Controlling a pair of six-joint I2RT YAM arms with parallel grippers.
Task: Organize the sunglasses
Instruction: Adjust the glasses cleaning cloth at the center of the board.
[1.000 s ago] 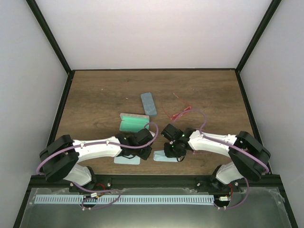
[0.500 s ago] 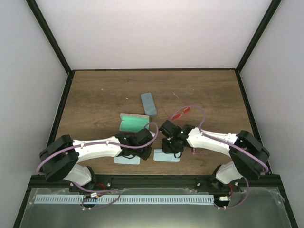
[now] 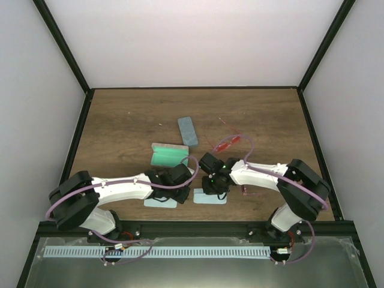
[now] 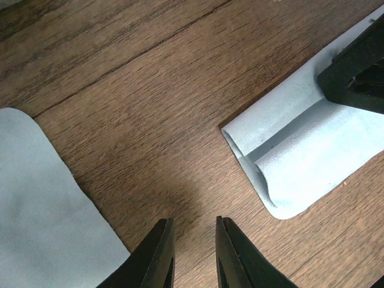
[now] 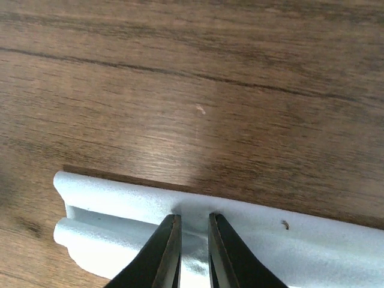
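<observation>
The red-orange sunglasses [image 3: 228, 143] lie on the wooden table right of centre, beyond my right arm. A pinkish thin-framed pair [image 3: 248, 191] lies by my right forearm, partly hidden. My right gripper [image 3: 212, 182] [image 5: 195, 217] points down on a folded pale teal cloth [image 3: 210, 197] [image 5: 114, 210], its fingers nearly together with a pinch of cloth between the tips. My left gripper [image 3: 181, 182] [image 4: 193, 225] hovers over bare wood between the two cloths, slightly open and empty.
A second pale teal cloth [image 3: 161, 203] [image 4: 36, 210] lies left of my left gripper. An open green-lined case [image 3: 168, 155] sits just beyond the left gripper. A closed blue-grey case [image 3: 188, 131] lies farther back. The two grippers are close together.
My right gripper has moved up and left, away from the near edge, onto the far edge of the right cloth. The left arm has hardly moved.
</observation>
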